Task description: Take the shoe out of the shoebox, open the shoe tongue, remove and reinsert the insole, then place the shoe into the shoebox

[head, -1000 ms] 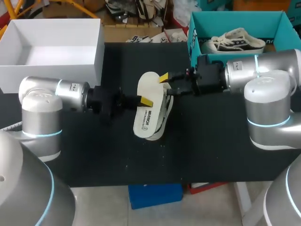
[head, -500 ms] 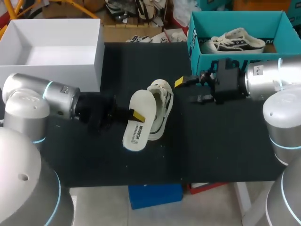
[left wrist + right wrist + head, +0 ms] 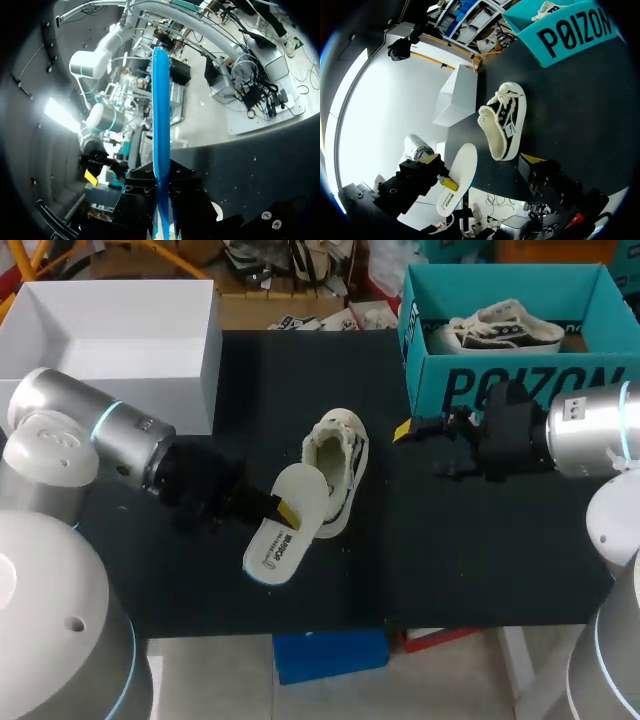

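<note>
A black worktop (image 3: 450, 560) carries a white open box (image 3: 120, 340) at its far left corner and a teal shoebox (image 3: 500, 300) at its far right corner, with a shoe lying inside it.

From the head view, the task's shoe (image 3: 338, 468) rests on the worktop near the middle, outside both boxes, its cream opening turned up toward the camera. The left arm comes in low from the left side, its forearm slanting toward the middle. Its left end effector (image 3: 281, 509) is clenched on the white insole (image 3: 283, 530), gripping it about halfway along. The insole slopes down toward the near edge, just beside the shoe. The right arm stretches in level from the right, in front of the teal shoebox. The right end effector (image 3: 421, 448) is released, its fingers spread with nothing between them, and it hovers well apart from the shoe.

From the left wrist view, the insole stands edge-on, a thin blue line rising straight out from between the dark fingers that pinch it from both sides.

From the right wrist view, the shoe lies ahead of the end effector, showing a black side, white laces and a cream sole. Beyond it to one side the other arm holds the insole, a gap showing between insole and shoe. Both yellow tips of this view's own end effector show.
</note>
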Motion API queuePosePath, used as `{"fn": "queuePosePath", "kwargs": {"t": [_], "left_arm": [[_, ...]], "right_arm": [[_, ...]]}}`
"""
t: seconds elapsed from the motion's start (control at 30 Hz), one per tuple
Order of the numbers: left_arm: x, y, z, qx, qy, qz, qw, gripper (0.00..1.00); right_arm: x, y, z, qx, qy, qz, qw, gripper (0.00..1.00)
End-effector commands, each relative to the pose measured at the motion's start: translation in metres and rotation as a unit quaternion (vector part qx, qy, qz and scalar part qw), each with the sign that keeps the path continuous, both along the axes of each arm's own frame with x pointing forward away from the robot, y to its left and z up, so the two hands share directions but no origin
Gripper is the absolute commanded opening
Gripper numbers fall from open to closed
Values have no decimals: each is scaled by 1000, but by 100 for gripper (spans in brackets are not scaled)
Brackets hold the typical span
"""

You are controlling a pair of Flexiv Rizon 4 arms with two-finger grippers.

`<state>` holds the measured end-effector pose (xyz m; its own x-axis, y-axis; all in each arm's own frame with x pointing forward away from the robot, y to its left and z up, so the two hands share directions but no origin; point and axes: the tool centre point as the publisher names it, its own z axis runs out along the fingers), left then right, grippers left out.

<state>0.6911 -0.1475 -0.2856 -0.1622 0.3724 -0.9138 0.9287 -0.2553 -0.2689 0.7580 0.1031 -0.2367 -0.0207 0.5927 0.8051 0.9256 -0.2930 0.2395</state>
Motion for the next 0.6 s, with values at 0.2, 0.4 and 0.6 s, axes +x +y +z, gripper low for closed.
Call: {"fn": "queuePosePath", "kwargs": {"t": [0.2, 0.4, 0.6], "left_arm": [[5, 0, -14, 75, 28, -89, 993, 0], [13, 3, -20, 106, 31, -83, 990, 0], [25, 4, -26, 129, 26, -84, 988, 0]], "right_arm": [[-5, -5, 2, 2, -1, 0, 1000, 100], [-5, -5, 2, 2, -1, 0, 1000, 100], [-5, -5, 2, 2, -1, 0, 1000, 100]]}}
